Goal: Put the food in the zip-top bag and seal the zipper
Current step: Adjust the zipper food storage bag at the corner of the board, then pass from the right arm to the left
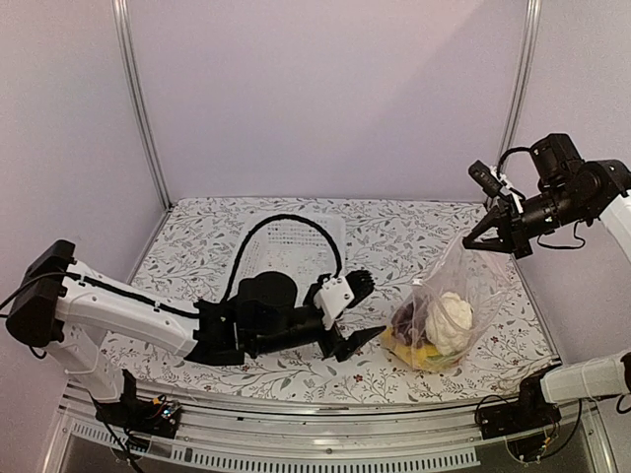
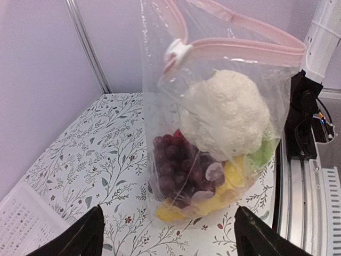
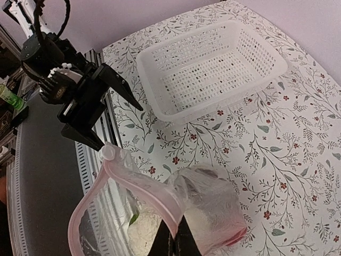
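The clear zip-top bag (image 1: 463, 286) hangs upright with its bottom on the table. Inside lies the food: a white cauliflower (image 2: 226, 114), a dark purple grape bunch (image 2: 178, 170), yellow pieces (image 2: 213, 205) and a bit of red behind the grapes. Its pink zipper (image 2: 250, 45) gapes open, with a white slider (image 2: 178, 50) at one end. My right gripper (image 3: 179, 230) is shut on the zipper strip (image 3: 144, 186) and holds the bag's top up (image 1: 471, 239). My left gripper (image 1: 375, 305) stands open just left of the bag's base, with nothing between its fingers (image 2: 85, 234).
A white lattice basket (image 3: 213, 64) stands at the back of the floral table, behind my left arm; its corner (image 2: 21, 221) shows in the left wrist view. A metal rail (image 1: 325, 453) runs along the near edge.
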Controlling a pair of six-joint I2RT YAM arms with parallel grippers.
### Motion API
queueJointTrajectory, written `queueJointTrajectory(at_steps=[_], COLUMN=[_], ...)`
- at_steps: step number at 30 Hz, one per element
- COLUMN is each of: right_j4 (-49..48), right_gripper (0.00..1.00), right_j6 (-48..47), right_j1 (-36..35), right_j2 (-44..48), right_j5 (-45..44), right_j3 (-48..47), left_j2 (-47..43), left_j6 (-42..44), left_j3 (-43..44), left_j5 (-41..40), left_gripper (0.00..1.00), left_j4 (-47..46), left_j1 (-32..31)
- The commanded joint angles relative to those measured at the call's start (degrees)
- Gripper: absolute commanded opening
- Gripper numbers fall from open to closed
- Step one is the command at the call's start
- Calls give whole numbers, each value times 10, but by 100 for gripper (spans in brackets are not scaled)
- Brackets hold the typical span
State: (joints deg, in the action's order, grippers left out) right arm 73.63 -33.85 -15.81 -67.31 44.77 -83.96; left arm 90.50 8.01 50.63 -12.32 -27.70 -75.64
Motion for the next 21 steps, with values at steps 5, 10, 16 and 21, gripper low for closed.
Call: queueJointTrajectory(at_steps=[5, 10, 16, 21], right_j4=[-26, -32, -36, -38], right_gripper=[0, 0, 0, 0], right_j6=[-29, -24, -22, -19], right_j1=[-4, -4, -4, -4], right_j2=[-14, -31, -39, -48], right_j5=[38, 37, 30, 24], right_j3=[33, 32, 34, 30], left_j2=[92, 145, 184, 217], left_j6=[-97, -126, -168, -215], left_j3=[12, 34, 49, 73], left_j5=[128, 227, 233, 195], left_gripper=[81, 77, 68, 55], left_j4=[-239, -316, -391, -434], left_j1=[24, 29, 40, 60])
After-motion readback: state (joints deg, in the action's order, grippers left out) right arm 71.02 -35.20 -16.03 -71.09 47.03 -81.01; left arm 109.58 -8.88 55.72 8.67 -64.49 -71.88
